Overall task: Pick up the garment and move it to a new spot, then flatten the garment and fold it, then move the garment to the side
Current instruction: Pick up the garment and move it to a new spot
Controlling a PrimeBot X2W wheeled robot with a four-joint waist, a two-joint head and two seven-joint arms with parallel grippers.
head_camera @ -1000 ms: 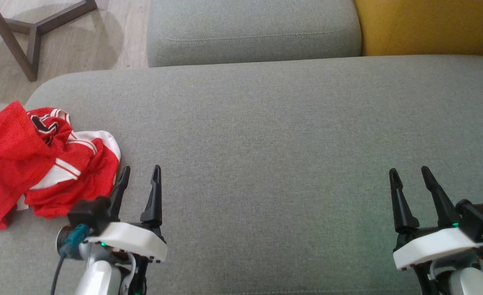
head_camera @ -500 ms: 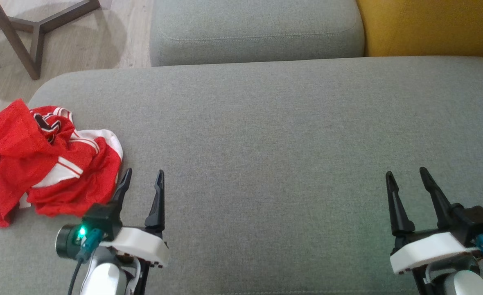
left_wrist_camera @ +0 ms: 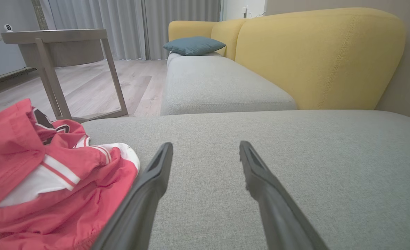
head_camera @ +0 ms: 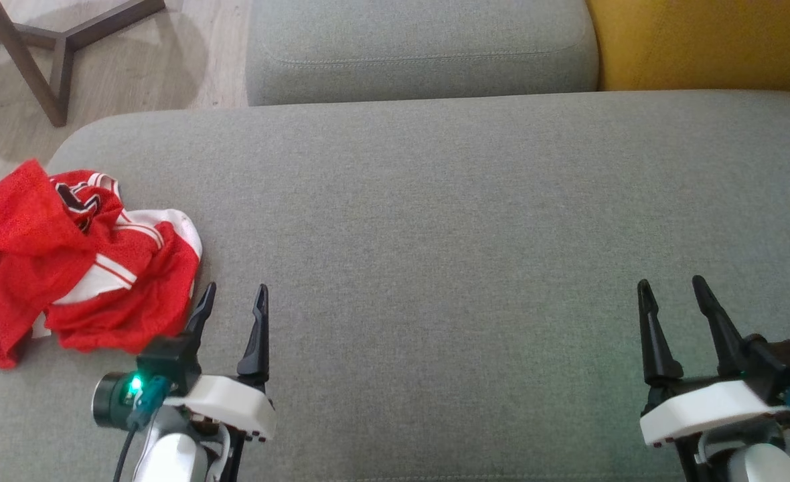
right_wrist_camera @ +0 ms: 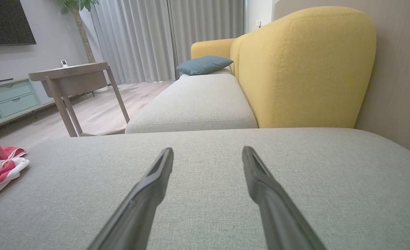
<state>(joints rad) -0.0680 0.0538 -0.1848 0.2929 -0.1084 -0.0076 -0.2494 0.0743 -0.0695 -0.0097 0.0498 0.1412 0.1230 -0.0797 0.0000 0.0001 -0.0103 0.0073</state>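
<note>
Currently held: nothing; left gripper (head_camera: 235, 288) and right gripper (head_camera: 671, 282) both spread, empty.
Garment (head_camera: 80, 268): red-and-white mesh, crumpled; probably light, limp, slippery.
Hold: bunched fold beside left gripper.

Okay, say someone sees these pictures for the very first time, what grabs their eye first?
The crumpled red-and-white mesh garment stands out first, heaped at the left edge of the wide grey fabric seat cushion. Next comes the mustard-yellow upholstered backrest at the far right. The left tool is open close beside the garment, and the right tool is open over bare cushion.
</note>
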